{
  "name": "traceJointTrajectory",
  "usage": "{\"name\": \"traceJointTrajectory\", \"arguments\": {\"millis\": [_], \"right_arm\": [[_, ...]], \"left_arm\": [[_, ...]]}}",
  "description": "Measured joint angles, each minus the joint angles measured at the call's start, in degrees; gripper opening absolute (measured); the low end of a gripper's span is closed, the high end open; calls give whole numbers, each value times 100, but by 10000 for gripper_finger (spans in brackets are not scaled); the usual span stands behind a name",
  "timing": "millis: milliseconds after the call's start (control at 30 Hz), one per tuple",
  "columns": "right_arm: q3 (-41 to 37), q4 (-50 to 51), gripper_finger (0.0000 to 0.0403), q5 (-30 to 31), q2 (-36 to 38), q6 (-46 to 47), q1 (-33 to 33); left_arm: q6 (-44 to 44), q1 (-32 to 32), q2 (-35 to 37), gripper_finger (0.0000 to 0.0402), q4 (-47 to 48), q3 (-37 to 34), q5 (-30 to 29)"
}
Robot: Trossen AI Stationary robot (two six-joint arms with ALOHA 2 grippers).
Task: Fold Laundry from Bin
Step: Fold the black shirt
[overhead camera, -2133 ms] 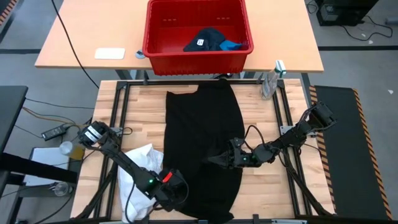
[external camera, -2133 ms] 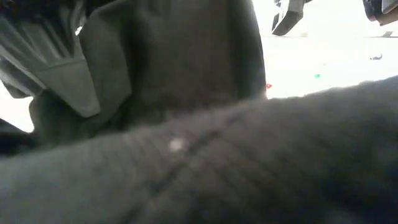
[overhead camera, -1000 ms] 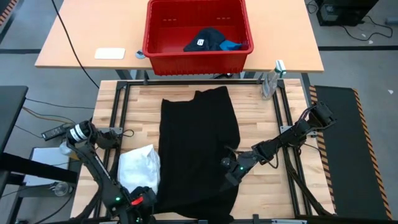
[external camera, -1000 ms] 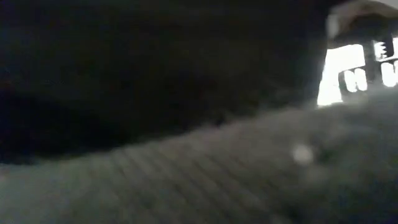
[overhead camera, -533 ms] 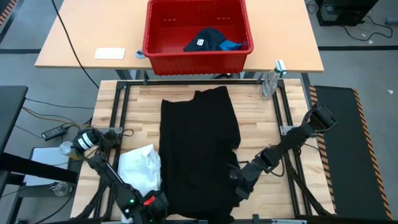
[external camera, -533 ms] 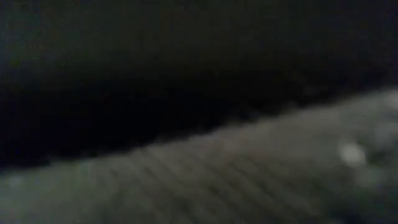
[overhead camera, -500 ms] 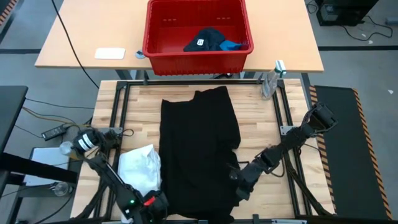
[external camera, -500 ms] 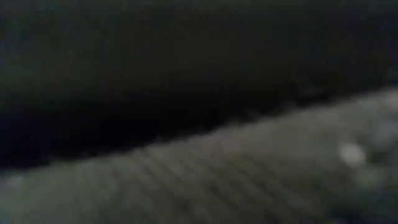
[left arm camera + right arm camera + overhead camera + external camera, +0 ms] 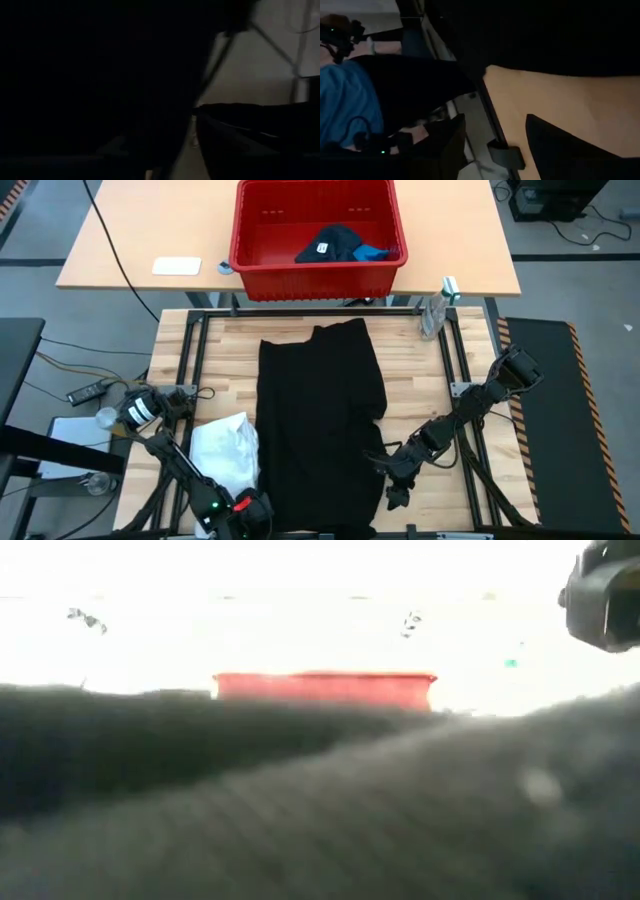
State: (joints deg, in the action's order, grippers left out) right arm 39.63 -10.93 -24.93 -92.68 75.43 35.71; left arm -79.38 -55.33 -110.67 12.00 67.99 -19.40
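Fingers (image 9: 559, 145) on the right gripper (image 9: 393, 498) are spread apart with nothing between them, just bare wood, the table's edge rail and the floor showing in the gap. It sits low, just beside the near right corner of the black garment (image 9: 320, 420). The left gripper (image 9: 243, 513) is down at the near left corner, right at the table edge. Its own camera is basically all dark, so honestly I can't tell if it's hanging on or has let go.

The black garment lies flat and lengthwise down the middle of the wooden table (image 9: 430, 400), reaching from near the red bin (image 9: 318, 275) to the near edge. The white garment (image 9: 225, 450) is folded into a compact bundle just beside it on the left. The navy one (image 9: 335, 242) and the small blue one (image 9: 374, 252) are in the bin.

Handling-wise, I'd guess it's light, limp cloth with zero stiffness, so it'll sag and bunch wherever it isn't supported, and probably drag on the wood. Best bet is to pinch the two near corners right at the hem, one per gripper, and lift together.
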Motion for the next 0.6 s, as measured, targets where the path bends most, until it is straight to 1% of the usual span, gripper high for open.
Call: {"name": "traceJointTrajectory", "arguments": {"millis": [100,167,233,333,400,433,533,600], "right_arm": [[337,506,209,531,0,-352,227],[636,1038,201,1037,0,-747,383],[997,1750,192,1671,0,-1184,555],[1423,2655,179,2704,0,-1758,805],[1596,2924,170,3245,0,-2048,936],[1663,3005,167,3494,0,-2143,998],[1756,3318,156,4250,0,-2223,1167],[1756,3491,151,4572,0,-2089,1225]], "left_arm": [[198,0,82,203,-281,1,-2],[316,0,183,221,-169,61,-8],[545,-7,303,228,154,180,-10],[989,-19,358,225,1121,560,-62],[1349,-71,347,216,1957,837,-103],[1552,-86,304,211,2220,967,-137],[2363,-87,120,195,2800,1242,-174],[3104,-87,-35,188,2883,1388,-178]]}}
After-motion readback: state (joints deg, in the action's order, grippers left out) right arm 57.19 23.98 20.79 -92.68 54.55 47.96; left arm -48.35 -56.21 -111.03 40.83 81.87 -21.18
